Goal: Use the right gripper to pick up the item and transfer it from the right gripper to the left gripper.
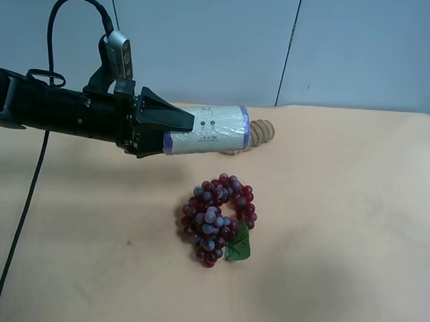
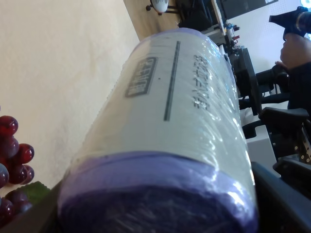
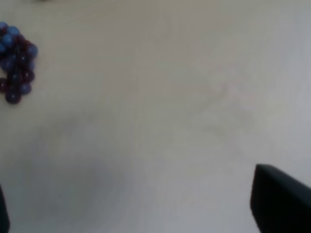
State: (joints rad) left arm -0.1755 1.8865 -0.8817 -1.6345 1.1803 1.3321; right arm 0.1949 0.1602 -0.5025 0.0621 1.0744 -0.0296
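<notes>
The item, a cream-white can (image 1: pixel 213 129) with purple bands, is held lying on its side above the table by the left gripper (image 1: pixel 179 133), on the arm at the exterior high view's left with the grey camera module. The jaws are shut on the can's lid end. The left wrist view shows the can (image 2: pixel 184 121) filling the picture, with a black finger (image 2: pixel 284 204) beside it. The right gripper (image 3: pixel 129 179) is out of the exterior high view. Its wrist view shows one black finger (image 3: pixel 282 201) and a sliver at the opposite edge, wide apart, with only bare table between them.
A grape bunch (image 1: pixel 218 217) with a green leaf (image 1: pixel 238 247) lies mid-table, below the held can; it also shows in the right wrist view (image 3: pixel 17 60) and left wrist view (image 2: pixel 12 145). A ribbed wooden piece (image 1: pixel 263 131) lies behind the can. The table (image 1: pixel 341 209) is tan.
</notes>
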